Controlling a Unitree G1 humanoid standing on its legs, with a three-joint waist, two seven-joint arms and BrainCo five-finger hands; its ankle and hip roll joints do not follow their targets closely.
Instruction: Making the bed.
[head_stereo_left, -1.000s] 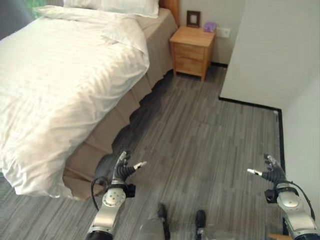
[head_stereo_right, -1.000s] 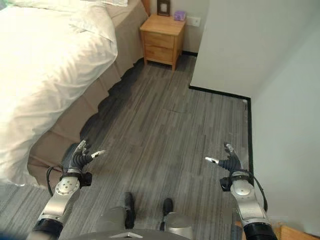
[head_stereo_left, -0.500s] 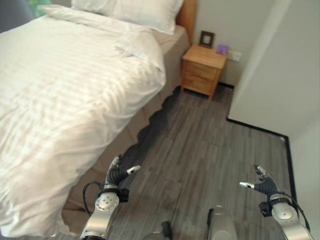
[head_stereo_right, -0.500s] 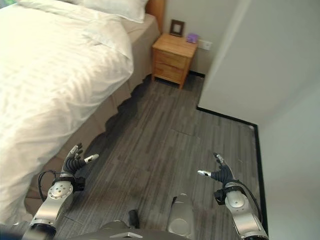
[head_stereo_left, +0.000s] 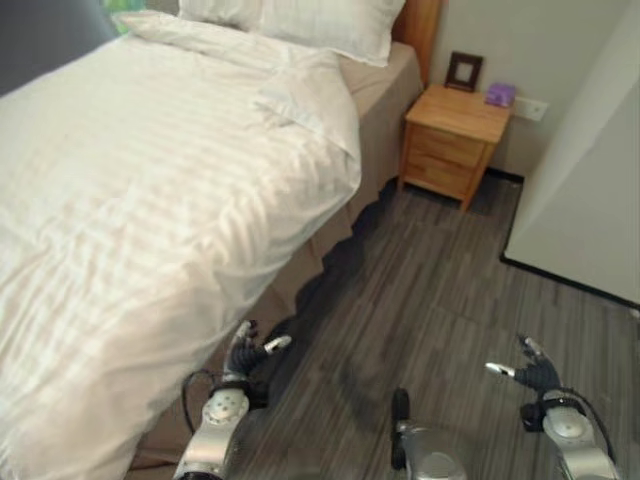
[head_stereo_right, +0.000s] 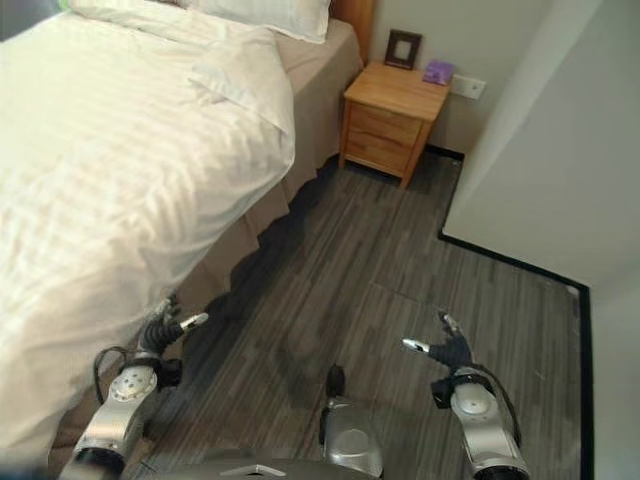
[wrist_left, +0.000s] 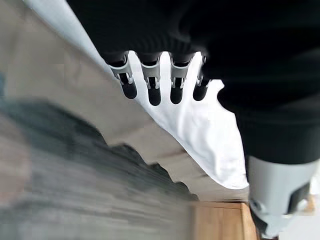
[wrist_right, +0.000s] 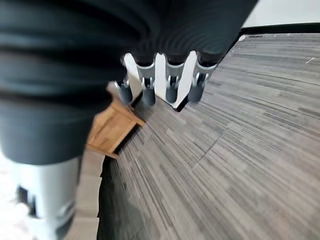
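Both arms are silver-grey. The left hand (head_stereo_left: 243, 353) and right hand (head_stereo_left: 535, 372) have dark ribbed covers and silver, dark-tipped fingers; a round fitting, perhaps a joint cap, marks each wrist.

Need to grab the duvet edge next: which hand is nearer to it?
Left. The left hand hangs right beside the white duvet at the bed's side; the right hand is across the floor, well away.
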